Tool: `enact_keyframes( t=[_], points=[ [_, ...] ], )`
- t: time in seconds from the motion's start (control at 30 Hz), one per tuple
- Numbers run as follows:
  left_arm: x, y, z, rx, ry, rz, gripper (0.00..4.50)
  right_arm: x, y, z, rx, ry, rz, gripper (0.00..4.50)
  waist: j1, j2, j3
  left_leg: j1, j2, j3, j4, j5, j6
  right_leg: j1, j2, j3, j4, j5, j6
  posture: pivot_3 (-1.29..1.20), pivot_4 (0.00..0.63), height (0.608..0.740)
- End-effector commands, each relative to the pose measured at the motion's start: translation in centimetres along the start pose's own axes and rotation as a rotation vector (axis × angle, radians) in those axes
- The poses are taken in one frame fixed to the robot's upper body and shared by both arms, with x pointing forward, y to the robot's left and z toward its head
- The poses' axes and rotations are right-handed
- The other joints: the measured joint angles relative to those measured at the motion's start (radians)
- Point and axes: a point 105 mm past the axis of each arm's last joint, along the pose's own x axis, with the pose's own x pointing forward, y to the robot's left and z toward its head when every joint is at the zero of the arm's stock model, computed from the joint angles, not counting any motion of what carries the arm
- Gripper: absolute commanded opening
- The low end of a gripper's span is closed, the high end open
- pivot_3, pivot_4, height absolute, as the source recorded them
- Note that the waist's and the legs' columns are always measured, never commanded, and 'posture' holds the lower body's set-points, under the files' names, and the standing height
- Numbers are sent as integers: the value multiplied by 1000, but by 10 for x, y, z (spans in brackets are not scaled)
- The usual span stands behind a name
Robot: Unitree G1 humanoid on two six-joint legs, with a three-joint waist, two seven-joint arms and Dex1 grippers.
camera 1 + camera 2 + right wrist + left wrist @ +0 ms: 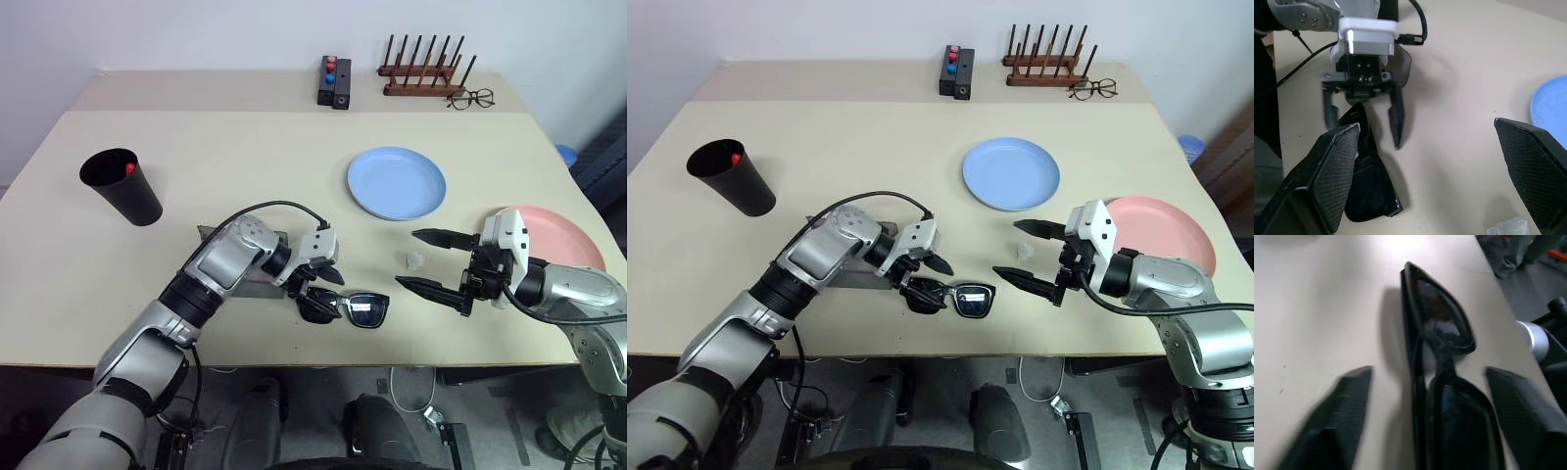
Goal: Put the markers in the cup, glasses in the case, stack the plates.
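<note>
Sunglasses (345, 306) lie folded near the front edge of the table (245, 157), and they are the thing nearest to the camera. Going from the left: the cup (122, 186) stands well apart on the left side, with a red-capped marker (129, 169) already inside it. Next comes the grey case (850, 274), mostly hidden under the left arm, just beside the sunglasses.

The left gripper (318, 284) is over the left end of the sunglasses. In the left wrist view its two fingers (1337, 416) stand on either side of the frame with a gap on each side, so it is partly open and, as far as I can see, not yet gripping. I judge the step in hand is to grasp the sunglasses for the case.

To do it well, the fingers should close across the thick part of the frame near the bridge or hinge, not on the lens, and squarely, so the frame does not twist or slide on the smooth table. Lifting should wait until both fingers touch.

Further right, a small clear scrap (415, 259) lies on the table. The right gripper (431, 262) hovers wide open and empty, near the right end of the sunglasses. Behind it are the blue plate (396, 182) and the pink plate (558, 235), not yet stacked.
</note>
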Motion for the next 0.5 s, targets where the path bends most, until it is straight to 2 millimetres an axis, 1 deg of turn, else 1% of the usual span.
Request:
enact_keyframes(
  t=[0.03,0.1,0.17,0.23,0.43,0.47,0.5],
  points=[
    [0,1,7,45,-3,4,1676,-2,0,11,-52,-34,-18,4500,1,0,0,0,0,0,0,0,0,0,0,0,0,0,0,0,150,740],
    [-1,3,5,48,5,12,1676,-2,-1,11,-53,-34,-21,4500,0,0,0,0,0,0,0,0,0,0,0,0,0,0,0,0,150,740],
    [-4,8,7,49,-2,32,1676,-2,-1,10,-53,-35,-24,4500,0,0,0,0,0,0,0,0,0,0,0,0,0,0,0,0,150,740],
    [-5,8,8,46,-11,29,1676,-3,-2,10,-52,-34,-27,4500,0,0,0,0,0,0,0,0,0,0,0,0,0,0,0,0,150,740],
    [0,-3,4,35,6,-36,1676,0,-5,10,-58,-35,-32,4500,-1,0,0,0,0,0,0,0,0,0,0,0,0,0,0,0,150,740],
    [1,-4,5,34,4,-40,1112,1,-5,10,-58,-36,-33,4500,-1,0,0,0,0,0,0,0,0,0,0,0,0,0,0,0,150,740],
    [1,-5,5,34,2,-42,786,1,-5,10,-58,-36,-33,4500,0,0,0,0,0,0,0,0,0,0,0,0,0,0,0,0,150,740]
  ],
)
